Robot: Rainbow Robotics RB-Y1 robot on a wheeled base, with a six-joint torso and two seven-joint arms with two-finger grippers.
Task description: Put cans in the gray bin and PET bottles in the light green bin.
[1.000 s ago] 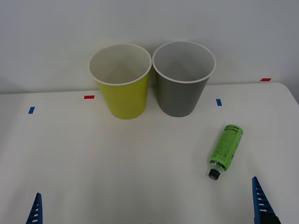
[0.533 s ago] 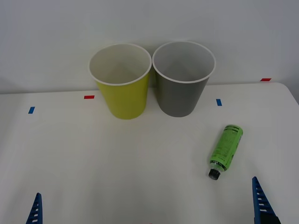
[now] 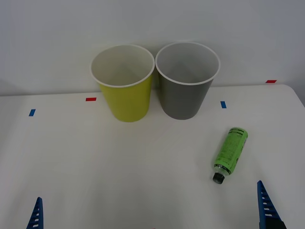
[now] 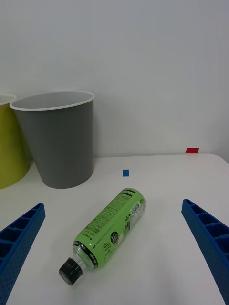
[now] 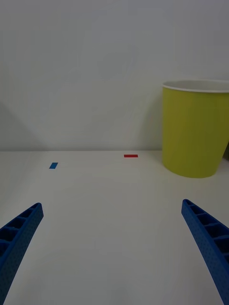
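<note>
The light green bin (image 3: 125, 102) and the gray bin (image 3: 183, 101) stand upright side by side at the back of the white table, both looking empty. One PET bottle (image 3: 230, 150) with a green label lies on its side at the right, black cap toward me. My right gripper (image 4: 112, 205) is open, well above the front right of the table, with the bottle (image 4: 112, 224) lying just beyond its fingers (image 3: 264, 205). At the front left my left gripper (image 5: 112, 205) is open with nothing in it, facing the light green bin (image 5: 195, 128). The cans are out of view.
Small tape marks lie on the table: red (image 3: 90, 99) and blue (image 3: 32, 112) at the left, blue (image 3: 223, 104) and red (image 3: 270, 81) at the right. A white wall rises right behind the bins. The table's right edge (image 3: 299, 98) runs well clear of the bottle's side.
</note>
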